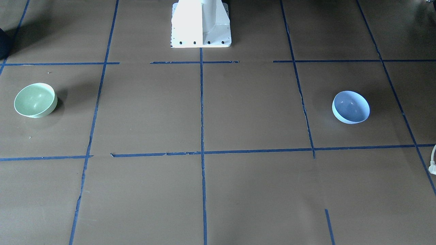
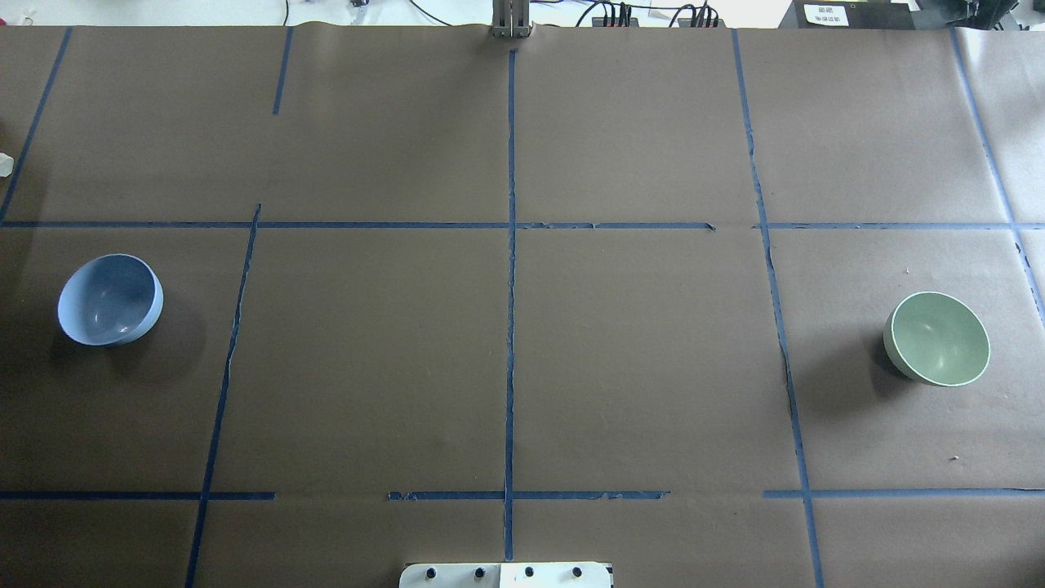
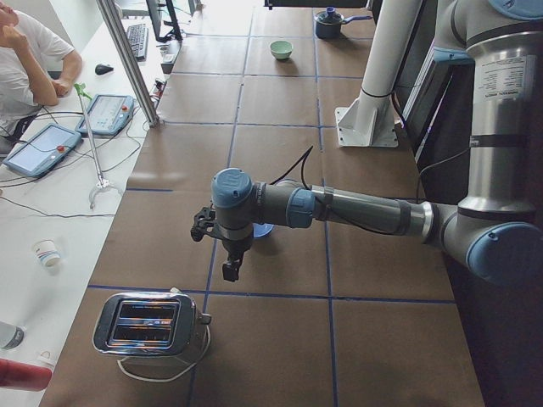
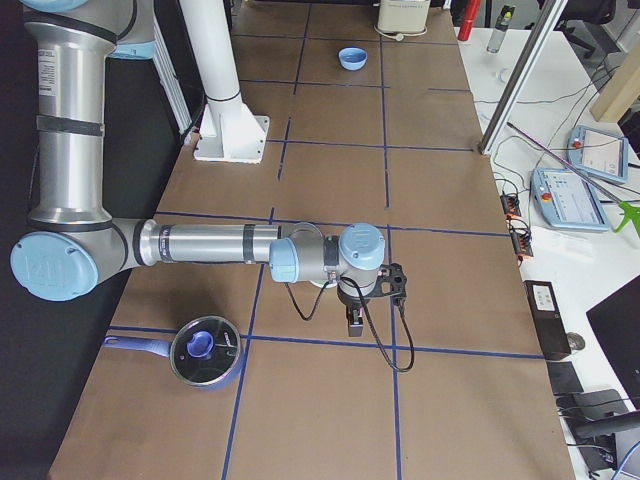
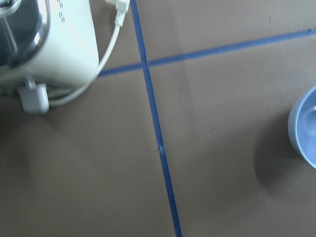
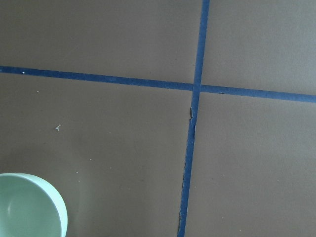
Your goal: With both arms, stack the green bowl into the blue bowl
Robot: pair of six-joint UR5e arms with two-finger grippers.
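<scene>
The green bowl (image 2: 937, 338) stands upright at the table's right end; it also shows in the front view (image 1: 35, 100) and at the right wrist view's lower left corner (image 6: 27, 207). The blue bowl (image 2: 109, 299) stands upright at the left end, also in the front view (image 1: 351, 107) and at the left wrist view's right edge (image 5: 305, 126). My left gripper (image 3: 230, 271) hangs above the table just short of the blue bowl (image 3: 264, 230). My right gripper (image 4: 355, 325) hangs over the right end and the arm hides the green bowl there. I cannot tell whether either is open.
A chrome toaster (image 3: 148, 324) with a white cable stands beyond the blue bowl at the left end. A blue pot with a glass lid (image 4: 205, 350) stands beyond the green bowl at the right end. The white pedestal base (image 1: 201, 23) stands at the robot's edge.
</scene>
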